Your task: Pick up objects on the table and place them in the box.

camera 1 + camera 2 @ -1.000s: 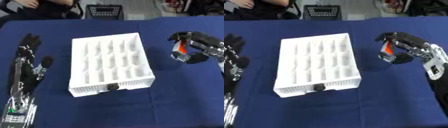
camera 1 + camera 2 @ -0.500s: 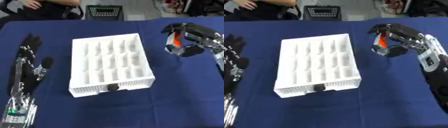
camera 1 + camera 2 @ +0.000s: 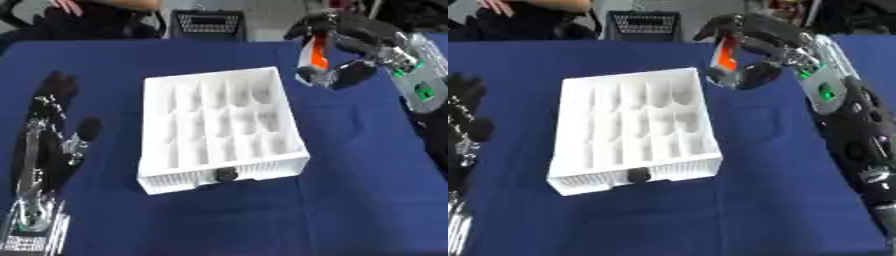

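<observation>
No readable writing or brand on anything; the only marking is colour. Right hand [image 3: 754,47] at about 1 o'clock, raised above the table beside the far right corner of the box, fingers and thumb curled around a small orange and white object [image 3: 726,56]. The object stands roughly upright in the grip, orange part on the right, pale part on the left; what it is can't be made out. It sits just outside the box's right wall, not over any compartment as far as can be told. Green spots show on the right forearm [image 3: 829,92] behind the hand.

White box [image 3: 219,125] at centre, long side running toward 3 o'clock, slightly askew. Inside is a grid of small compartments, all white; contents can't be seen. A small round black knob [image 3: 227,175] sits on the near wall at 6 o'clock.

Left hand [image 3: 54,120] at 9 o'clock, held above the table well apart from the box, fingers straight and slightly spread, pointing toward 12 o'clock, thumb out to the side, holding nothing. Silver wrist parts trail to 7 o'clock.

Surface is a dark blue tablecloth [image 3: 350,200] covering the whole table, a few soft creases. Beyond the far edge at 12 o'clock a black wire basket [image 3: 207,23] stands on the floor area, with dark shapes to either side.
</observation>
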Tool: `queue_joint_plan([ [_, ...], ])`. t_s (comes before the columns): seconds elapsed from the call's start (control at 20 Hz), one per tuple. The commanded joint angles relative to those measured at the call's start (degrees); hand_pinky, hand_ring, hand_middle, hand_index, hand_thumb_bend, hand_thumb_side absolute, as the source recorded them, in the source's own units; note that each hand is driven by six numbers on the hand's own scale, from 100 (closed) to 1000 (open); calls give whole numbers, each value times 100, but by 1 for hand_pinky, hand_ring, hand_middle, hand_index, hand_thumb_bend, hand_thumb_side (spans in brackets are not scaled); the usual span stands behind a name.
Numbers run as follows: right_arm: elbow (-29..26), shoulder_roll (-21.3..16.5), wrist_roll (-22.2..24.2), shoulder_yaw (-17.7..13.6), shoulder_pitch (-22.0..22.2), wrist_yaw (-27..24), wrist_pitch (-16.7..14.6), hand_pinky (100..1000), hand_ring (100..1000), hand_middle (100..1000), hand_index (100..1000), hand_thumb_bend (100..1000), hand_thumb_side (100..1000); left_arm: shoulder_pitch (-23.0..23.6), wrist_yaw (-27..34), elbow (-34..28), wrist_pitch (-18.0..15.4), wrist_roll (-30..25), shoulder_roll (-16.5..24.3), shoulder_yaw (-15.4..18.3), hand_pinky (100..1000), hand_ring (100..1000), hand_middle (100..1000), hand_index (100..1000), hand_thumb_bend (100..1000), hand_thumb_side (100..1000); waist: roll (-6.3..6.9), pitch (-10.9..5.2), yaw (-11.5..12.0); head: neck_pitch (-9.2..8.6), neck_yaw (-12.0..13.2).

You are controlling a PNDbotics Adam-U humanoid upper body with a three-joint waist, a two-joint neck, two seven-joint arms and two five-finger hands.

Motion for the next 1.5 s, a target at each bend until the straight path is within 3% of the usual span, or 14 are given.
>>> queue_joint_plan([
  [0.05, -109, 257, 106, 74, -334, -159, -6, 462, 576, 792, 894, 206, 540, -35, 24, -52, -12, -18, -9, -35, 1000, 920, 875, 1000, 977, 669, 4, -105, 29, -70, -122],
  [0.25, -181, 652, 334, 252, -458, -280, -97, 468, 584, 793, 894, 199, 555, -55, 32, -45, -23, -32, -35, -48, 1000, 919, 875, 1000, 979, 668, 4, -97, 89, -92, -203],
  [0.4, -193, 771, 412, 369, -456, -252, -222, 535, 631, 805, 906, 200, 606, -50, 34, -39, -27, -26, -37, -45, 1000, 919, 875, 1000, 979, 669, -2, -95, 106, -94, -224],
  [0.45, -178, 795, 437, 420, -438, -234, -288, 667, 744, 853, 942, 245, 700, -50, 34, -38, -29, -23, -39, -44, 1000, 919, 875, 1000, 979, 668, -8, -94, 114, -94, -227],
  [0.5, -147, 813, 470, 461, -418, -219, -360, 690, 761, 865, 950, 246, 720, -48, 34, -35, -32, -21, -42, -44, 1000, 919, 875, 1000, 980, 669, -11, -94, 120, -93, -226],
  [0.7, -39, 833, 642, 615, -342, -196, -681, 925, 942, 999, 1000, 322, 876, -45, 33, -20, -42, -24, -55, -52, 1000, 919, 875, 1000, 979, 670, -21, -93, 126, -90, -218],
  [0.8, -4, 830, 750, 635, -305, -207, -797, 994, 993, 1000, 1000, 354, 919, -48, 33, -18, -45, -25, -55, -51, 1000, 919, 875, 1000, 979, 669, -20, -92, 119, -87, -215],
  [1.3, -116, 697, 825, 542, -180, -398, -816, 1000, 1000, 1000, 1000, 364, 936, -57, 27, -21, -40, -23, -46, -38, 1000, 919, 875, 1000, 977, 669, -3, -92, 50, -87, -203],
  [1.5, -357, 418, 707, 431, -65, -520, -749, 1000, 996, 1000, 1000, 367, 911, -51, 21, -24, -35, -8, -34, -17, 1000, 919, 874, 1000, 977, 668, -6, -97, 18, -93, -134],
])
